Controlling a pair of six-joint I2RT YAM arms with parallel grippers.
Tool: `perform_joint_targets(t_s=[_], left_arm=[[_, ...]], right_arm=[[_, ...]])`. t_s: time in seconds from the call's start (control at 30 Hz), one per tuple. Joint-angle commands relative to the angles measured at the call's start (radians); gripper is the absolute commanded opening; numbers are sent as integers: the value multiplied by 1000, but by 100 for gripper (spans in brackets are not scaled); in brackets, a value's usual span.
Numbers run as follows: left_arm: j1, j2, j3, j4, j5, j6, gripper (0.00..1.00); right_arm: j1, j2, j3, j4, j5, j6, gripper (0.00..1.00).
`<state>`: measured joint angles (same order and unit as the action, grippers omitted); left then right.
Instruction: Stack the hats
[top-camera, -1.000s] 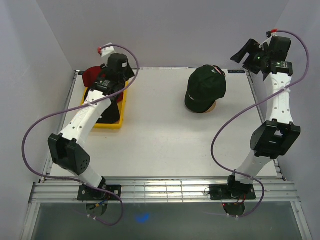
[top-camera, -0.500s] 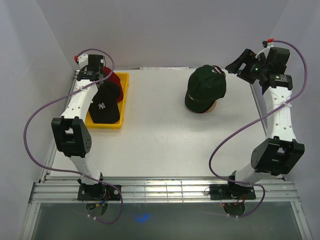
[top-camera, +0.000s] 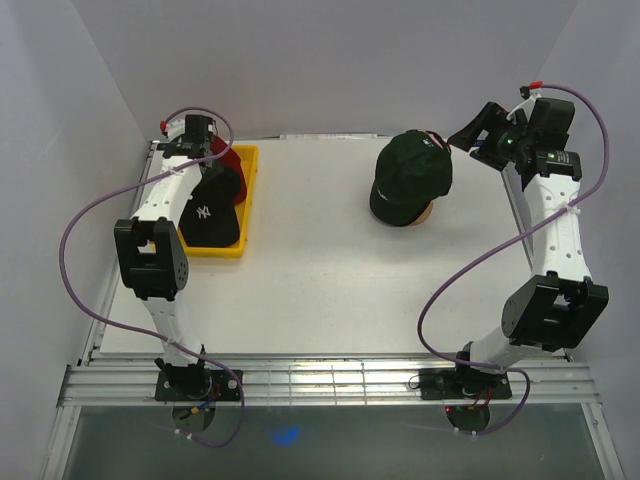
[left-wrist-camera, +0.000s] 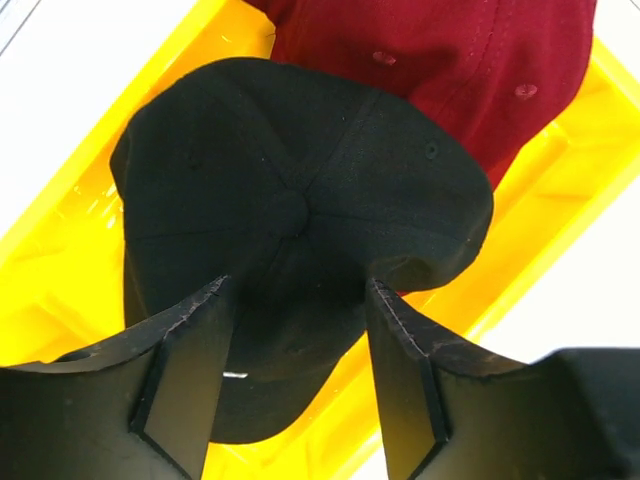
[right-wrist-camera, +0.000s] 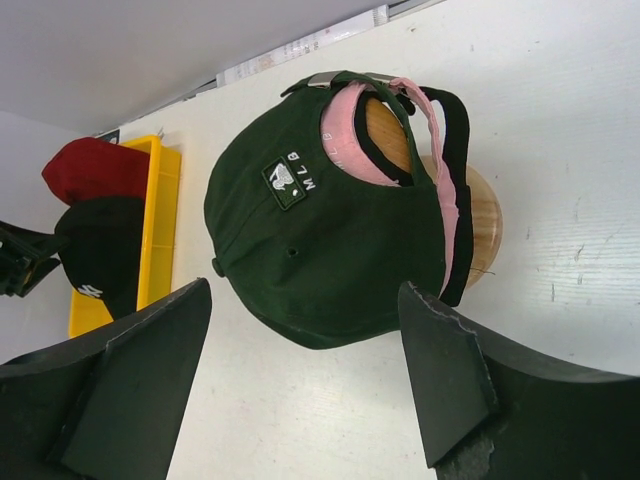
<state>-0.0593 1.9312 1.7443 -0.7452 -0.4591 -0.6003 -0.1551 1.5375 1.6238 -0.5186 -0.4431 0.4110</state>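
Table's 1 o'clock: dark green cap (top-camera: 410, 178) sits over pale pink cap (right-wrist-camera: 345, 145) on wooden stand (right-wrist-camera: 480, 215). At 10 o'clock: black cap (left-wrist-camera: 300, 200) and dark red cap (left-wrist-camera: 450, 50) in yellow tray (top-camera: 215, 250), red at black's 12, touching. Above black cap, left gripper (left-wrist-camera: 297, 285), jaws wide, holding nothing. At dark green cap's 2 o'clock, right gripper (right-wrist-camera: 305, 288), apart, jaws wide, empty
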Motion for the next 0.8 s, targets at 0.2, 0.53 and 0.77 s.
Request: perform_joint_targets(t_s=[0.2,0.53,0.77], left_arm=[[15,-26,-8,15,5,3,44],[15,-129,24,10,34,51,0],[13,-244,40,6,95,80,0]], right_arm=[[3,-20,-2,37,-2,-21,79],[3,-17,19,25,7,-26,79],[3,-20,34,17,12,-24,79]])
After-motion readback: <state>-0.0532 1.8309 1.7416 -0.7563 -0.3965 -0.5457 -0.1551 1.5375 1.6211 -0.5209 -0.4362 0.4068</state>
